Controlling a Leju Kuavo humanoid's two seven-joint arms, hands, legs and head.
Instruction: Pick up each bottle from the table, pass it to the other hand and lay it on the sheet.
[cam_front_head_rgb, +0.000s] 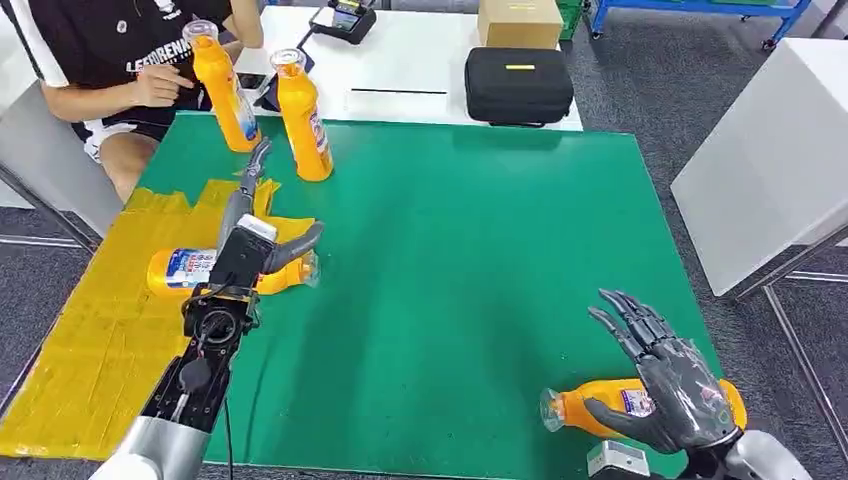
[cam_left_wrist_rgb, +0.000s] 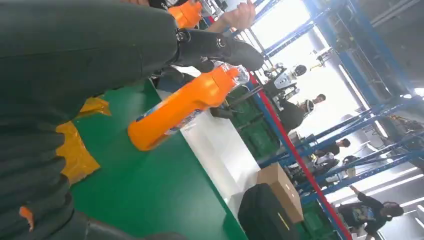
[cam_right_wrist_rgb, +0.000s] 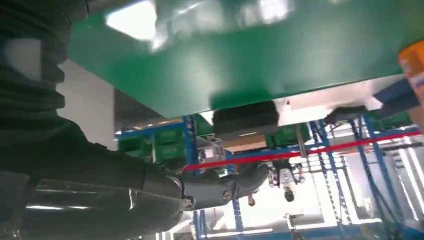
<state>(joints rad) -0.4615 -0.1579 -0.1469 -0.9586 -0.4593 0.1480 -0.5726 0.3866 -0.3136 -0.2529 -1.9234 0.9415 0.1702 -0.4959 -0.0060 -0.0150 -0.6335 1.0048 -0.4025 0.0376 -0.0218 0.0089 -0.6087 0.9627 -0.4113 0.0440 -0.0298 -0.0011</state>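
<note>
An orange bottle (cam_front_head_rgb: 185, 270) lies on its side on the yellow sheet (cam_front_head_rgb: 90, 340) at the left of the green mat (cam_front_head_rgb: 450, 250). My left hand (cam_front_head_rgb: 250, 225) hovers over it, fingers spread, holding nothing. Two orange bottles stand upright at the far left of the mat: one (cam_front_head_rgb: 228, 90) by the person, one (cam_front_head_rgb: 303, 115) just beyond my left fingertips, which the left wrist view shows as a bottle (cam_left_wrist_rgb: 180, 107) past the thumb (cam_left_wrist_rgb: 220, 47). A further bottle (cam_front_head_rgb: 595, 405) lies near the front right edge. My right hand (cam_front_head_rgb: 670, 385) lies over it, fingers extended and apart, thumb beside it.
A person (cam_front_head_rgb: 120, 50) sits at the far left corner, a hand near the standing bottles. Behind the mat a white table (cam_front_head_rgb: 400, 70) carries a black case (cam_front_head_rgb: 518, 85) and a cardboard box (cam_front_head_rgb: 520, 22). A white cabinet (cam_front_head_rgb: 770, 160) stands to the right.
</note>
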